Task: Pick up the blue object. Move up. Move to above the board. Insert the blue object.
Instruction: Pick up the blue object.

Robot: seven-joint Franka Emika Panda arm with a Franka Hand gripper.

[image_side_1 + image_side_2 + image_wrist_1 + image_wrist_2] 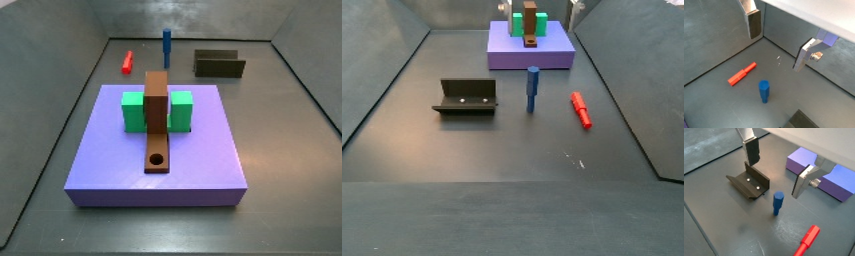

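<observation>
The blue object (764, 91) is a thin bright blue peg standing upright on the grey floor; it also shows in the other wrist view (778, 203) and in both side views (167, 47) (533, 88). The board (158, 120) is a narrow brown plank with a round hole near its near end, set between the green blocks (135, 110) on the purple slab (158, 165); it also shows in a side view (532, 25). My gripper (779, 42) (777, 167) hangs above the floor, open and empty. The peg stands below it, outside the gap between the fingers.
A small red stick (742, 74) (581, 108) lies on the floor beside the peg. The dark fixture (751, 182) (466, 96) stands on the peg's other side. The purple slab (817, 170) is close to one finger. Grey walls enclose the floor.
</observation>
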